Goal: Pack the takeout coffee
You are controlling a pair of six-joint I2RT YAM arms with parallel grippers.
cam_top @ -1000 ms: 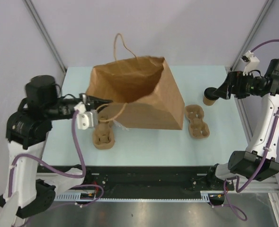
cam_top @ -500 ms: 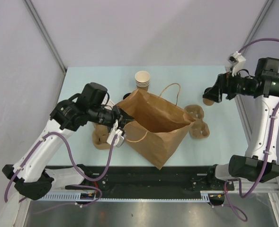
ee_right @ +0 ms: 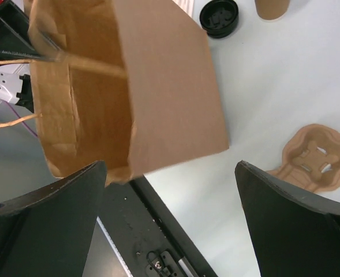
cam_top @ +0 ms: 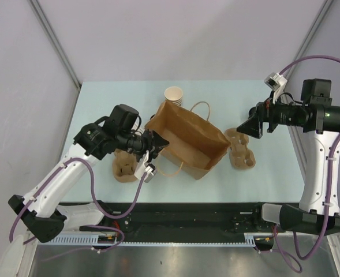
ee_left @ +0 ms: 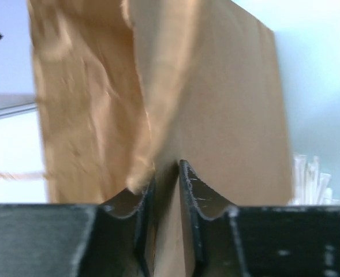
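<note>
Brown paper bag [cam_top: 187,135] stands open midway between the tabletop's side edges; a lidded coffee shows overhead. Left wrist: left gripper [ee_left: 167,184] pinches the bag rim. Right wrist: right gripper [ee_right: 170,167] gapes wide and empty; coffee unseen here, presumably light and crushable, best gripped gently mid-wall.

paper bag [cam_top: 187,135] at middle of desk [cam_top: 94,104] | cup stack [cam_top: 174,95] just behind it, toward far edge | cup carrier [cam_top: 125,167] at its left | second cup carrier [cam_top: 241,149] at its right, toward right edge | left claw [ee_left: 167,173] on bag's left rim
</note>
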